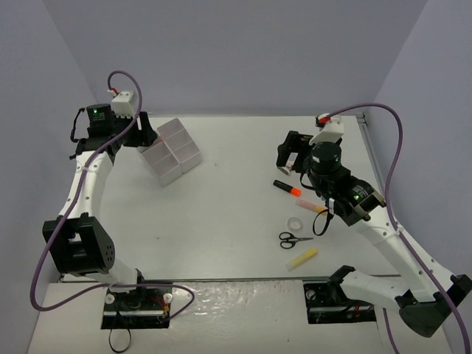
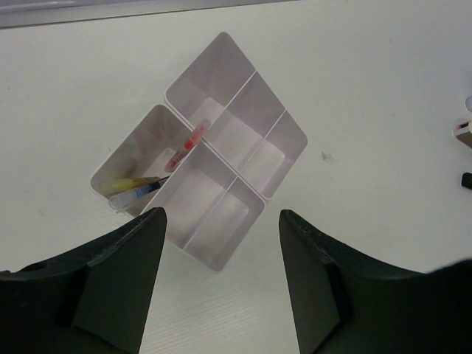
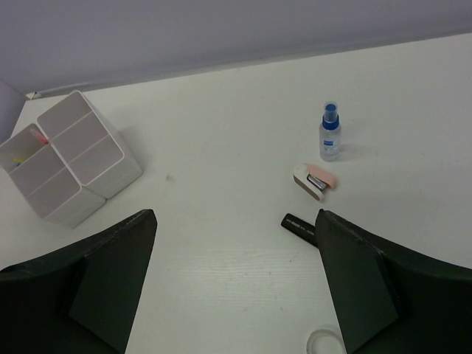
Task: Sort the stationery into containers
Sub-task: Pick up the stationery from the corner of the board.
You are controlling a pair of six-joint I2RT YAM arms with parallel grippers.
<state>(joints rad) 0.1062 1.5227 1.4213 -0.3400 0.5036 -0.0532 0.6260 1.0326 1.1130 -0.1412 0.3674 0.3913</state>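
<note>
We find the divided tray (image 1: 167, 175) at the far left of the surface (image 1: 236, 214), pens (image 2: 139, 187) lying in one end compartment. Well apart on the right, a marker (image 1: 287, 188), tape roll (image 1: 295, 223), scissors (image 1: 294, 239) and a second marker (image 1: 302, 258) run in a line toward the near edge.

A white table (image 1: 236, 221) fills the scene. It is closed on three sides by the far wall (image 1: 236, 51), the left wall (image 1: 29, 88) and the right wall (image 1: 442, 81), all plain pale lilac. The light is soft and even, with only faint shadows on the table.
</note>
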